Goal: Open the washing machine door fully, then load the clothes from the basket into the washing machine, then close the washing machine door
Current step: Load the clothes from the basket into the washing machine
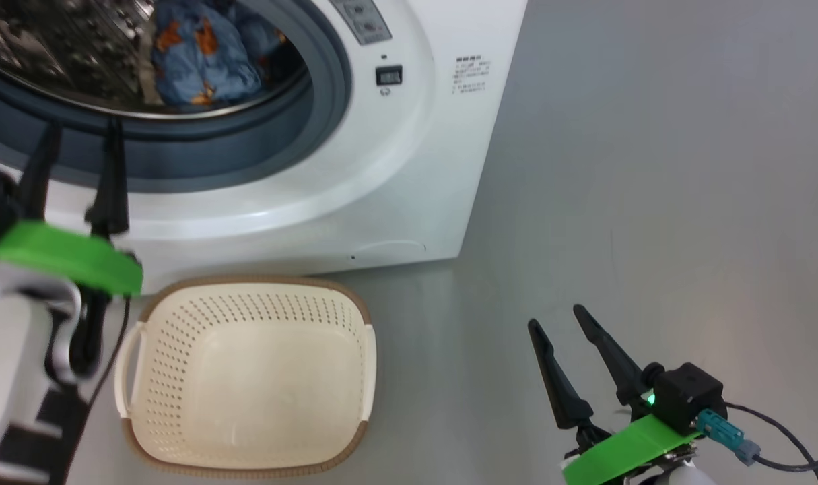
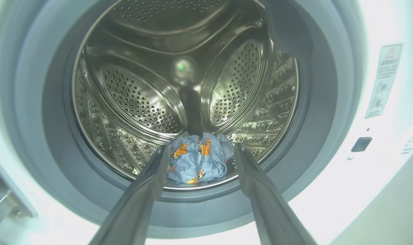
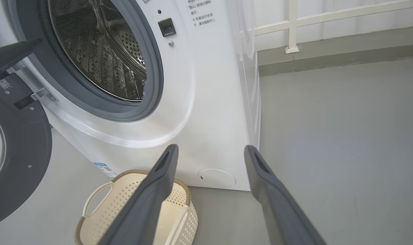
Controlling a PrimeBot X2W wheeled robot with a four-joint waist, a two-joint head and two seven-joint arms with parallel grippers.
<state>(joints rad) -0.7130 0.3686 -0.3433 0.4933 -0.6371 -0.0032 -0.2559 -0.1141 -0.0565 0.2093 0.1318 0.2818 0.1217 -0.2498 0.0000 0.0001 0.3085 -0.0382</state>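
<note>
Nearest, two grippers, both with fingers spread apart: right gripper (image 1: 555, 316) over grey floor (image 1: 651, 168), left gripper (image 1: 83, 126) before the grey-blue gasket (image 1: 321, 128). Then one cream perforated plastic basket (image 1: 180, 337), brown-rimmed, empty, just before one white washing machine (image 1: 395, 168). Deepest, inside the steel perforated drum (image 2: 141, 102), one heap of blue bear-print clothes (image 1: 200, 60); black round door (image 3: 22, 146) swung open.

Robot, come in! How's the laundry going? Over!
Left gripper open, empty, at washing machine mouth; right gripper open, empty. Clothes inside, basket empty. Door wide open; left gripper likely in its closing path.
</note>
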